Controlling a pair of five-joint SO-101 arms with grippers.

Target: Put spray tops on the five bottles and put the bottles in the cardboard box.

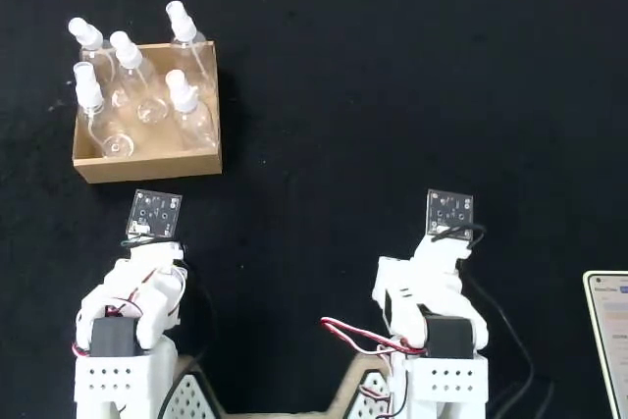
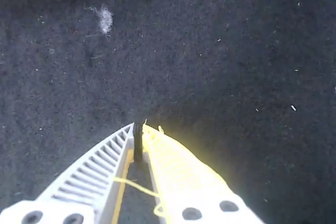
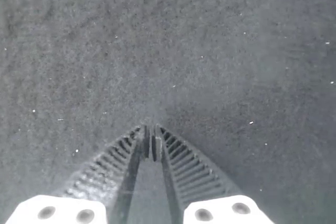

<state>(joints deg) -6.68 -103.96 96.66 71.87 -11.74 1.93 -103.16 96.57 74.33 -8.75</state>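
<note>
High view: all five bottles [image 1: 132,66] stand upright in the cardboard box [image 1: 147,165], long axes vertical, each with a spray top [image 1: 177,15] fitted. By the look of it the task is complete, with nothing loose on the black table [image 1: 392,95].

The box lies just ahead of the left arm [image 1: 132,296] and slightly to that arm's left. It is well apart from the right arm [image 1: 432,301], ahead and far to its left. The left arm is the nearer by a wide margin, should any bottle need adjusting.

Left gripper [image 2: 139,129]: jaws closed, tips together, holding nothing, over bare cloth. A tuft of lint [image 2: 105,19] lies ahead of it.

Right gripper [image 3: 151,129]: jaws closed, empty, over bare cloth.

Writing: bottles clear, no label seen. A lit screen [image 1: 608,340] beside the right arm carries print too small to read.
</note>
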